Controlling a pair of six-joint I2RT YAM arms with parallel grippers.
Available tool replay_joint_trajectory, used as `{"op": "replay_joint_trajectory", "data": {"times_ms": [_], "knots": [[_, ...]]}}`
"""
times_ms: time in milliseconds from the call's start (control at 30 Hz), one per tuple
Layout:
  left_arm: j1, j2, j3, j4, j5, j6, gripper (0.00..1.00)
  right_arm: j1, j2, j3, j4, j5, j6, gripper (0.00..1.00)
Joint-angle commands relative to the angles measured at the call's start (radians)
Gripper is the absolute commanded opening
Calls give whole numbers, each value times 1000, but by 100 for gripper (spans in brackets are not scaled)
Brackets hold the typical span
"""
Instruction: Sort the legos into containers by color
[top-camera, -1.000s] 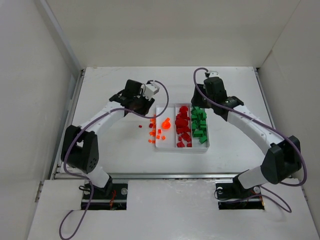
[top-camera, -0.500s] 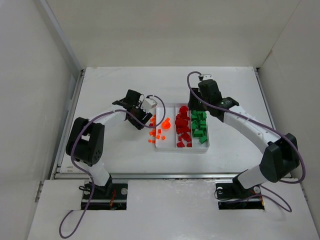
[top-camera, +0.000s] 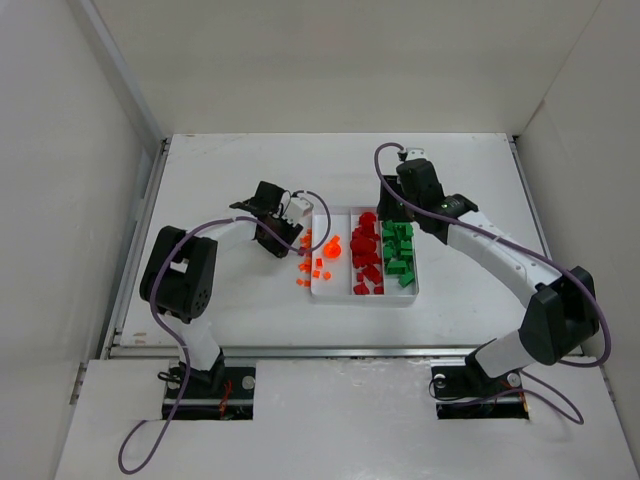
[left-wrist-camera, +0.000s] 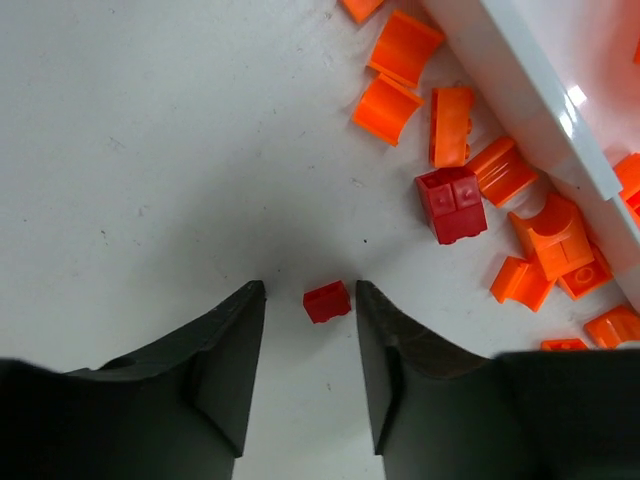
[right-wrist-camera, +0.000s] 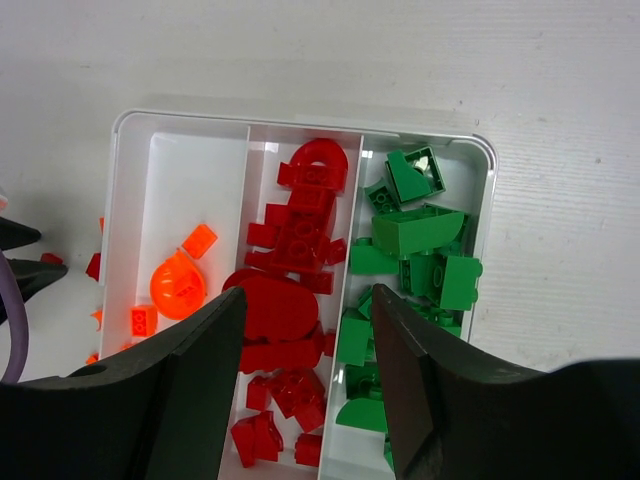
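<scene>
The white tray (top-camera: 316, 291) has three long compartments. The left one holds a few orange legos (right-wrist-camera: 178, 286), the middle one red legos (right-wrist-camera: 300, 240), the right one green legos (right-wrist-camera: 420, 245). Loose orange legos (left-wrist-camera: 400, 80) and a red brick (left-wrist-camera: 452, 205) lie on the table beside the tray's left wall (left-wrist-camera: 530, 95). My left gripper (left-wrist-camera: 310, 292) is low at the table, open. A tiny red brick (left-wrist-camera: 327, 301) lies between its fingertips with a gap on each side. My right gripper (right-wrist-camera: 308, 298) hangs open above the tray, over the red and green compartments, holding nothing.
More orange bricks (top-camera: 310, 268) are scattered on the table left of the tray. White walls enclose the table on the left, back and right. Both arms reach in from the near edge, the left gripper (top-camera: 284, 240) next to the tray, the right gripper (top-camera: 396, 212) over its far end.
My left gripper has dropped toward the table and swung toward the loose bricks left of the tray; its jaws widened, then narrowed. My right gripper shifted slightly, then held still.
</scene>
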Motion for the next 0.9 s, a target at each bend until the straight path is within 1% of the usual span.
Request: {"op": "replay_joint_trajectory", "data": {"times_ms": [0, 67, 200, 233, 333, 367, 433, 567, 700, 733, 867], "knots": [[0, 19, -8, -20, 20, -36, 36, 10, -5, 15, 4, 22, -10, 59], [0, 19, -8, -29, 20, -36, 30, 10, -5, 15, 4, 22, -19, 59], [0, 19, -8, -51, 10, -36, 26, 10, -5, 15, 4, 22, -19, 59], [0, 19, -8, -63, 10, -36, 22, 10, -5, 15, 4, 22, -19, 59], [0, 10, -8, -72, 10, -27, 15, 10, -5, 15, 4, 22, -19, 59], [0, 10, -8, -81, 10, -27, 9, 10, -5, 15, 4, 22, -19, 59], [0, 1, -8, -81, 10, -27, 0, 10, -5, 15, 4, 22, -19, 59], [0, -18, 1, -101, 10, -37, 0, 10, -5, 15, 4, 31, -19, 59], [-11, -61, 67, -111, 10, -56, 0, 10, -16, 25, -5, 41, -19, 59], [-11, -71, 106, -111, 10, -65, 0, 10, -16, 25, -5, 41, -19, 59], [-103, -87, 226, -111, 23, -74, 0, 10, -38, 25, 4, 41, -19, 59]]}}
